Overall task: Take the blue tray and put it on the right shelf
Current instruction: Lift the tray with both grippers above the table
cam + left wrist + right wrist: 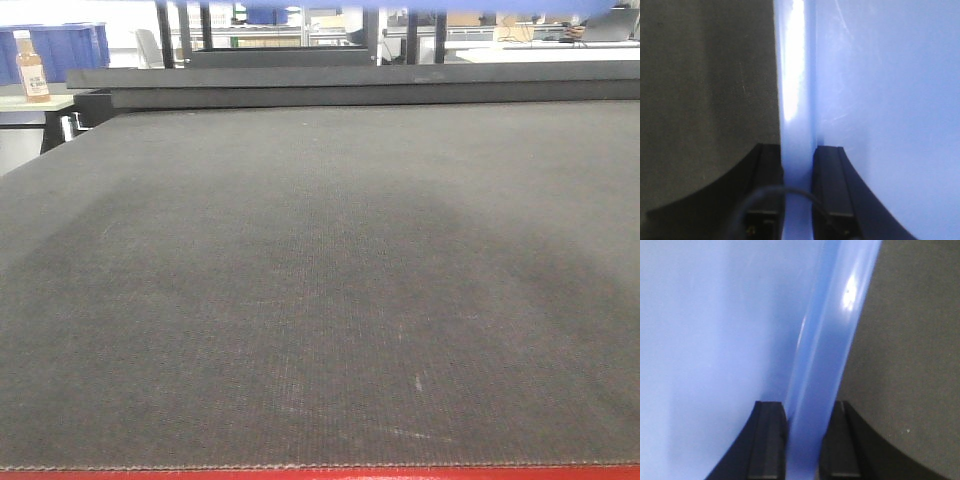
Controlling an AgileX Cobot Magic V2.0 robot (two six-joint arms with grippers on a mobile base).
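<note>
**Tray (880,100) gripped both sides, over desk (320,300)**

Left pincer (797,162) is clamped tight on one rim; right pincer (810,412) likewise on another rim. The tray appears held off the desk, which shows beyond both rims. Step judged: carry in hand, placing not yet done. Shelf not in view. Next move calls for both arms swinging right together, tray level, clamps firm

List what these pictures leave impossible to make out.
- The blue tray: whole outline cut off. Wrist views sit too close, and the front view shows only a blue strip at its top edge.
- The right shelf: not identifiable in any view.
- The bottle label: too small, front view.
</note>
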